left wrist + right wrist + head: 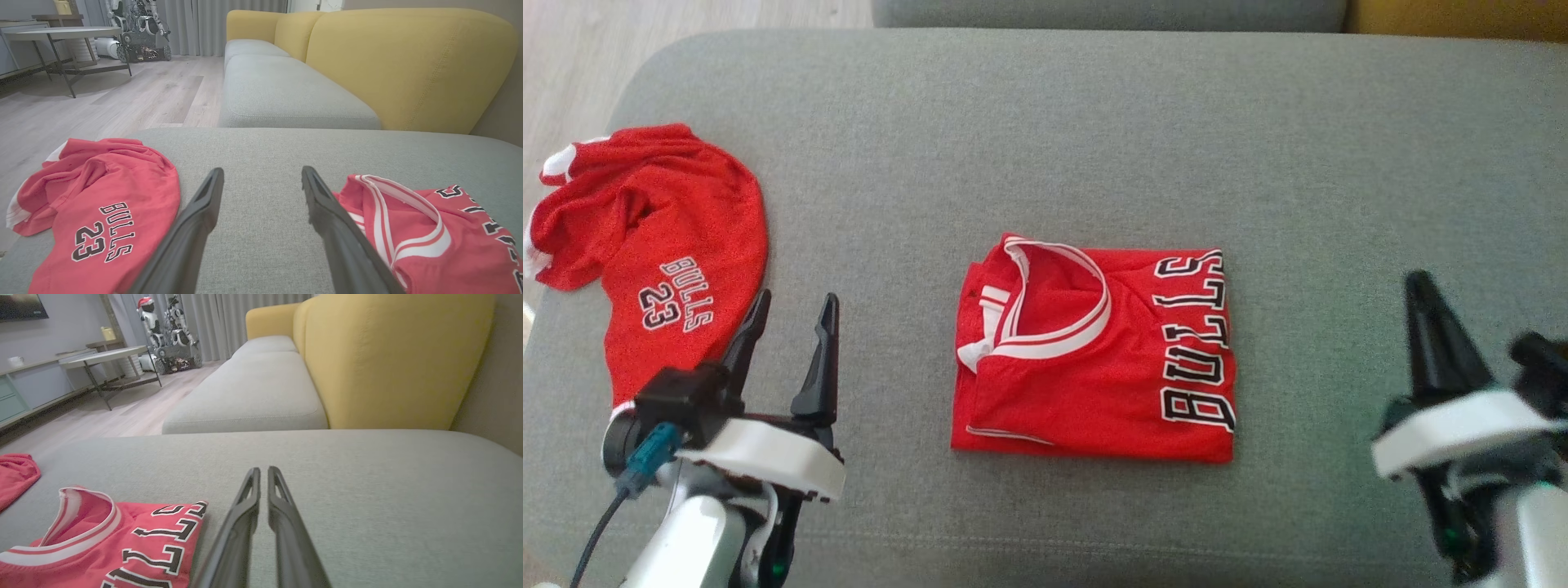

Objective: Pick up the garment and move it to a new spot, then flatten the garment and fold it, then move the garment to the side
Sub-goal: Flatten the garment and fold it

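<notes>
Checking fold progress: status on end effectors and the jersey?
Left end effector open, empty. Right end effector shut, empty. Folded red fabric Bulls jersey flat on grey cushion. Crumpled red number-23 jersey at its left, apart; nothing in the way.

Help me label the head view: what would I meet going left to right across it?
From the left: crumpled jersey → left claw → folded jersey → right claw.
</notes>
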You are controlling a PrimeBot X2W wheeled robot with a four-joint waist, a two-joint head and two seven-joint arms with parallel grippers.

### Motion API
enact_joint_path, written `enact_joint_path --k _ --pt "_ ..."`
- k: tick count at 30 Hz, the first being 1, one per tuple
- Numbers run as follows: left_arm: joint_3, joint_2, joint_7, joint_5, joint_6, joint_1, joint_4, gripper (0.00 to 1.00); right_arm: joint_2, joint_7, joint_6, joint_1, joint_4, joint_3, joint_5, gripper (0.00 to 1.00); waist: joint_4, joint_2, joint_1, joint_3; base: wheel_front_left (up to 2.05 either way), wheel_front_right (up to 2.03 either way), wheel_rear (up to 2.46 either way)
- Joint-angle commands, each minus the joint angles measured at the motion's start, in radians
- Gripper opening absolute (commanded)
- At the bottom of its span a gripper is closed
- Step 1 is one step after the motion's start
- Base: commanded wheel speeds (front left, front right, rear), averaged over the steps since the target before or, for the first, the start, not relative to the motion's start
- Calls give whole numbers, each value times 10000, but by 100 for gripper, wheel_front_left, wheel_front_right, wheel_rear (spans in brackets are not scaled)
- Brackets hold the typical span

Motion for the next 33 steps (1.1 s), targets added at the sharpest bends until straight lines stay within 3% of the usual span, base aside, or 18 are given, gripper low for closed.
enact_joint_path --k 1,10,17,27,33 --pt "377 285 -24 -59 23 -561 -339 100 -132 33 -9 -783 -145 511 -5 0 71 0 0 120 0 0 0" --pt "231 47 -188 -103 -181 -1016 -58 100 -35 28 -9 -3066 2979 3298 397 0 627 0 0 539 0 0 0" --pt "199 -142 -332 -134 -313 -1221 240 100 85 -163 -9 -4342 5684 4310 572 0 1021 0 0 712 0 0 0" --pt "267 -228 -434 -128 -439 -1340 466 100 206 -424 -9 -5291 7805 5639 1200 0 1160 0 0 839 0 0 0" --pt "299 -277 -464 -103 -488 -1405 547 100 216 -748 -9 -5591 8004 7023 2352 0 1182 0 0 899 0 0 0"
